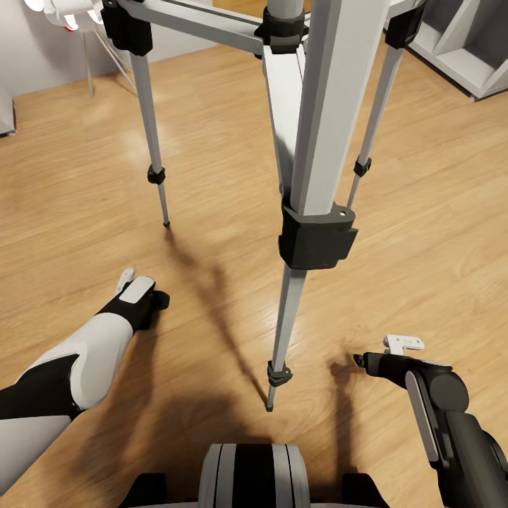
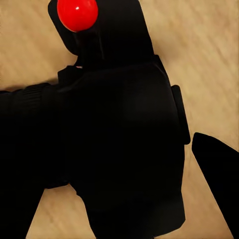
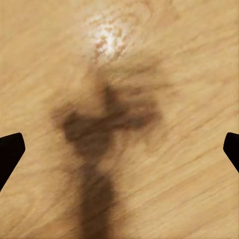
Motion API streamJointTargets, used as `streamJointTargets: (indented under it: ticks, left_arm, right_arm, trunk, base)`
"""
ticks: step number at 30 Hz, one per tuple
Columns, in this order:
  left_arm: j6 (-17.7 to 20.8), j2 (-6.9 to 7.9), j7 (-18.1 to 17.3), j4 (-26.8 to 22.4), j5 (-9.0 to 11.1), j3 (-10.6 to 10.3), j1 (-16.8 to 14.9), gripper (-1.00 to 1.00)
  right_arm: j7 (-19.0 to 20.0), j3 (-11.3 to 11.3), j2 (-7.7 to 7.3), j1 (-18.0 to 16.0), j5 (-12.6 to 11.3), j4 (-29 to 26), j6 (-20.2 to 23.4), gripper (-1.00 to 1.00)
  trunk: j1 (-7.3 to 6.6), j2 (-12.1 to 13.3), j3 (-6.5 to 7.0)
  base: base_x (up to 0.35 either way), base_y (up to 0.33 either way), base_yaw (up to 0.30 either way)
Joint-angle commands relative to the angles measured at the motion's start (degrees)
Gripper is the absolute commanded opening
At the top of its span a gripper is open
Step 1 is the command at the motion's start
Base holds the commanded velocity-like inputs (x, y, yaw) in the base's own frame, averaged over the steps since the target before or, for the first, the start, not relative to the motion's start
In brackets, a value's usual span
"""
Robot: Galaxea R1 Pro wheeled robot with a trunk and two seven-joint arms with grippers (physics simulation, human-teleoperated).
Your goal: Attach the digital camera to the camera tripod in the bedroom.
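Observation:
The camera tripod [image 1: 316,236] stands right in front of me on the wood floor, its near silver leg [image 1: 286,331] ending between my arms and two more legs spreading away behind it. Its head is cut off above the head view. The digital camera [image 2: 119,129], black with a red button [image 2: 77,13], sits between the fingers of my left gripper [image 2: 119,189], which is shut on it. In the head view the left gripper [image 1: 144,300] hangs low at the left, over the floor. My right gripper [image 1: 367,361] is open and empty, just right of the near leg's foot; its fingertips [image 3: 10,149] stand wide apart over bare floor.
Thin white chair legs [image 1: 88,63] stand at the far left by a pale wall. A grey shelf unit [image 1: 466,42] lies at the far right. My own base [image 1: 254,473] shows at the bottom edge. Light wood floor [image 1: 437,233] spreads around the tripod.

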Motion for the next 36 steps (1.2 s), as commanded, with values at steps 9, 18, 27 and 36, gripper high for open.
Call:
streamJointTargets:
  ticks: [9,18,27,36]
  left_arm:
    - [-0.2,0.01,0.1,0.0,0.7,0.0,0.0,-1.0]
    - [-0.1,0.01,0.1,0.0,0.6,0.0,0.0,-1.0]
    - [0.2,0.0,0.2,-5.0,-0.9,-1.1,3.7,-1.0]
    - [0.1,-0.15,0.1,-5.2,-3.8,-1.1,3.9,-1.0]
  right_arm:
    - [0.4,0.0,0.0,0.1,0.2,0.0,0.2,1.0]
    - [0.4,0.0,0.0,0.3,0.2,0.0,0.2,1.0]
    - [0.4,0.0,0.08,0.4,0.2,0.0,0.2,1.0]
    - [0.4,0.0,0.09,0.4,0.2,0.0,0.2,1.0]
  trunk:
    - [0.0,0.0,-0.03]
    - [0.0,0.0,-0.03]
    - [0.0,0.0,-0.03]
    - [0.0,0.0,-0.03]
  base:
    - [0.0,0.0,0.0]
    - [0.0,0.0,0.0]
    - [0.0,0.0,0.0]
    - [-0.029,0.0,0.0]
